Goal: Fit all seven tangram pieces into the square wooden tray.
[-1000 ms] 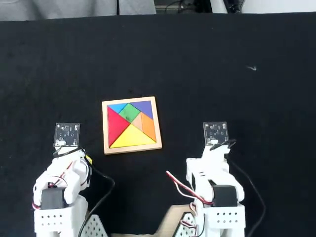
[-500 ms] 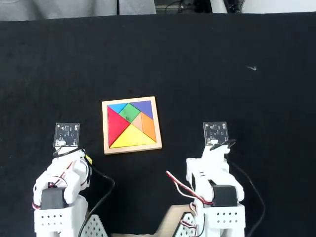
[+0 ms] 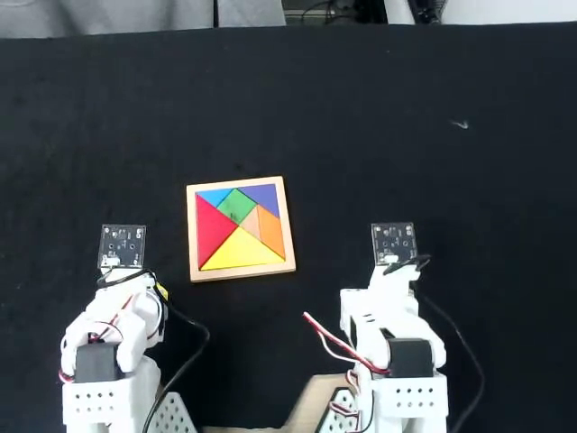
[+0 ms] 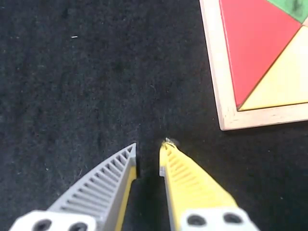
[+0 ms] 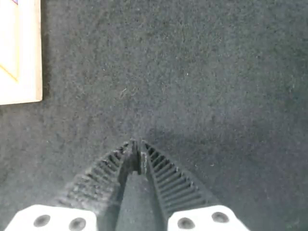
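Saw the square wooden tray (image 3: pixel 191 233) lying flat on the black counter (image 3: pixel 406 135), about halfway between the near and far edges and a bit toward the left edge. Counted seven pieces inside it, packed side by side:
- a big red triangle (image 3: pixel 212 230) along the tray's left edge
- a big yellow triangle (image 3: pixel 242 251) along its near edge
- a green square (image 3: pixel 236 207)
- a light blue triangle (image 3: pixel 215 195)
- a purple piece (image 3: pixel 263 194)
- an orange piece (image 3: pixel 272 233)
- a small tan triangle (image 3: pixel 252 224)

Found the left claw (image 4: pixel 148 149) low over the counter, near the tray's near left corner but not touching it, with just a narrow gap between the tips and nothing inside. Found the right claw (image 5: pixel 136 147) off the tray's near right corner, pinched closed, tips touching, holding nothing.
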